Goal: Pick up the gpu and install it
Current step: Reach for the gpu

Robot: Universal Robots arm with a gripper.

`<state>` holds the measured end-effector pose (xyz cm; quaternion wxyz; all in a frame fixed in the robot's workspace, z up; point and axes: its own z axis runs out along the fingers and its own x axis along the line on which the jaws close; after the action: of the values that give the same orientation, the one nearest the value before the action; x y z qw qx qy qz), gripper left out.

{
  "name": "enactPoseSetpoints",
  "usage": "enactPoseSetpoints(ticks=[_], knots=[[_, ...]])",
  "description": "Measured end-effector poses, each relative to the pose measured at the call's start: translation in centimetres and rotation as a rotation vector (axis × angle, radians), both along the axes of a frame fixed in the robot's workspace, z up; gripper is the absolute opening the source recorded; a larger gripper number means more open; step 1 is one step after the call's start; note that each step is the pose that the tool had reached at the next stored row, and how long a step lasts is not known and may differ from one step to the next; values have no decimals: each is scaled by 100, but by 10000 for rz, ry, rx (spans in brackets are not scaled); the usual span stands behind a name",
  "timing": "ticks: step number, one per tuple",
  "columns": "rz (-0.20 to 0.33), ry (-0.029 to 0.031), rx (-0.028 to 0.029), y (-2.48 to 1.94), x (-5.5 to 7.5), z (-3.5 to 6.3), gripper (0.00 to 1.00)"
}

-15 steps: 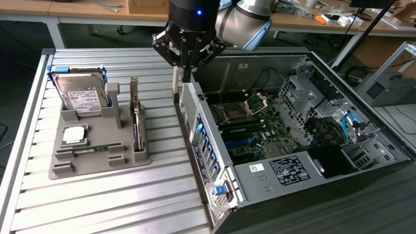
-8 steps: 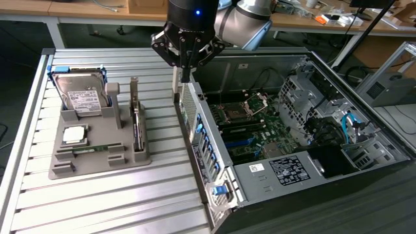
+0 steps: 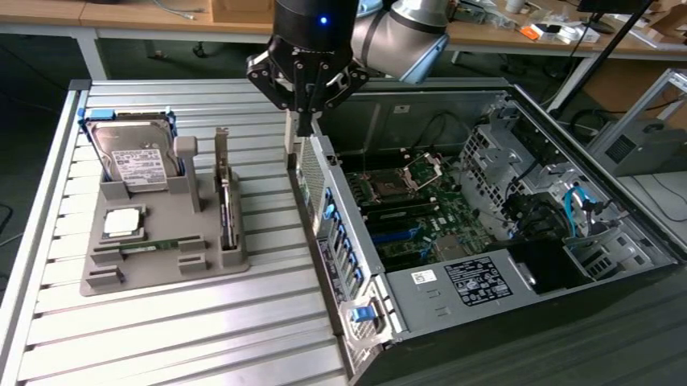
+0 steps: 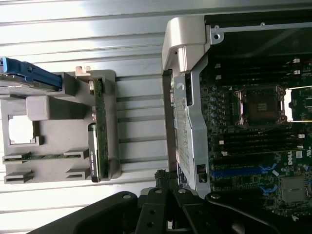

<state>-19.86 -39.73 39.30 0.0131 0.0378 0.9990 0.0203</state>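
Gpu (image 3: 224,197) upright, edge-on in gray holder (image 3: 150,277) on desk (image 3: 161,346), untouched. Claw (image 3: 307,127) clenched, empty, at 2 o'clock from it above case rear wall (image 3: 335,217). For pick: centre squarely over thin top edge, mid-length, clear of post (image 3: 188,169) at 9 o'clock.

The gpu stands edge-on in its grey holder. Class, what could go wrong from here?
1. The end effector hangs shut just above the case's rear wall; moving low could strike it.
2. The gpu is a thin strip in a narrow slot of the holder; an offset grasp might hit the holder or tilt the card.
3. Loose cables inside the case could snag it during installation.
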Motion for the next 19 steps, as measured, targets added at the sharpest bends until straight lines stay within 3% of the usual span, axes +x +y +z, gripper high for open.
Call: enactPoseSetpoints(ticks=[19], knots=[[0,0,0,0,-45,0,11]])
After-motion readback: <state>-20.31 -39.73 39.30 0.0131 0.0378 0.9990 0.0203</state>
